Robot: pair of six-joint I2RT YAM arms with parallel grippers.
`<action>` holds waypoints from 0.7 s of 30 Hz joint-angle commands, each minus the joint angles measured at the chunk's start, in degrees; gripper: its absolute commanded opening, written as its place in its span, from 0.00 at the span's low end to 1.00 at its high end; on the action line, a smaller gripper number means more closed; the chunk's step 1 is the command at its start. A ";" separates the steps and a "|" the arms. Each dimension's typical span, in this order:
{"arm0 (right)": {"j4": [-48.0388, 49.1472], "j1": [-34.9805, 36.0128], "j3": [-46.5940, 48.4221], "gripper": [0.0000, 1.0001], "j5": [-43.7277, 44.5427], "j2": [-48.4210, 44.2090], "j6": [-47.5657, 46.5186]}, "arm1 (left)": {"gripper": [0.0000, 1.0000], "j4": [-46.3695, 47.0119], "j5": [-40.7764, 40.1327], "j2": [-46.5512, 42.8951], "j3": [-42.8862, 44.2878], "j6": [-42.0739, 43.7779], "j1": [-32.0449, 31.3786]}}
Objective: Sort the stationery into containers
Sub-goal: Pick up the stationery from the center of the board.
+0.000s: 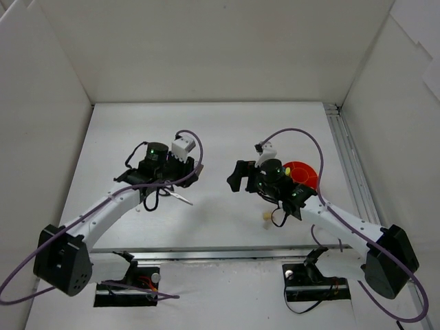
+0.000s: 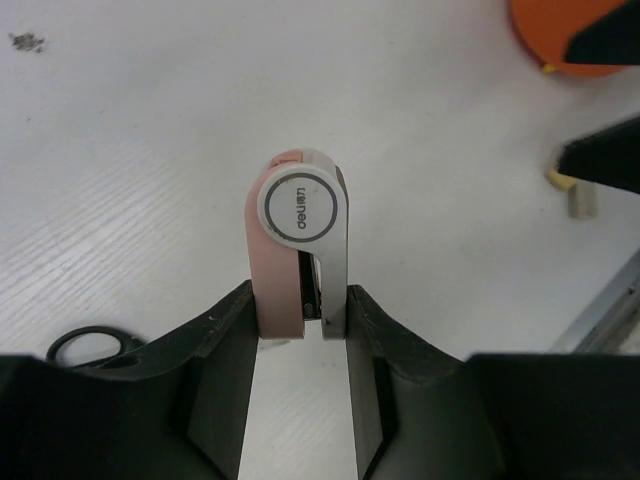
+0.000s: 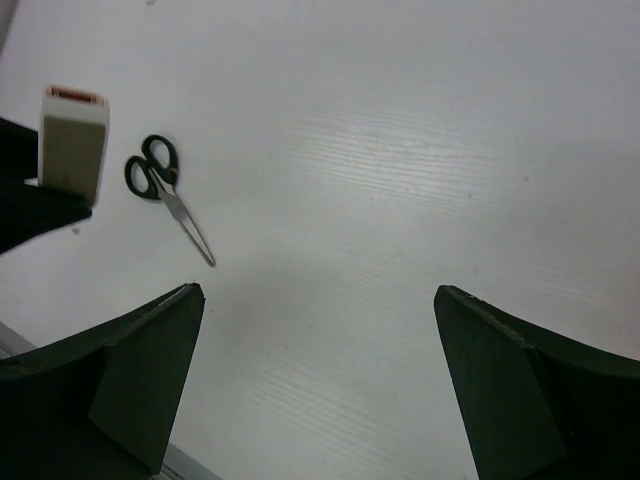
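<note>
Plainly, the pinkish clip (image 2: 300,212) sits pinched inside the left hand (image 2: 300,312).

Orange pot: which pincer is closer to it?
Right. The right pincer hangs open near the orange pot, pointing away; the left pincer, gripping a pink clip, is farther off.

Overhead plus near wrist views, scissors (image 3: 172,198) shared

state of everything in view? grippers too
left gripper: shut on pinkish clip
pinkish clip: gripped at one end
right gripper: open, empty
scissors: closed, flat on table
orange pot: upright, open top
beige eraser: loose on table
</note>
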 commanded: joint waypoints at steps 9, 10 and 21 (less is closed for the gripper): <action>26.07 0.72 -3.66 0.98 -7.59 -1.63 11.67 | 0.33 10.92 5.43 -9.24 -5.33 -0.86 -7.26; 26.25 0.90 -3.23 0.98 -8.55 -1.11 11.84 | 0.33 10.83 5.08 -9.24 -5.24 -0.86 -7.26; 26.43 4.41 1.70 0.96 -10.67 7.77 13.52 | 0.32 10.39 1.30 -7.83 -2.96 -0.42 -10.25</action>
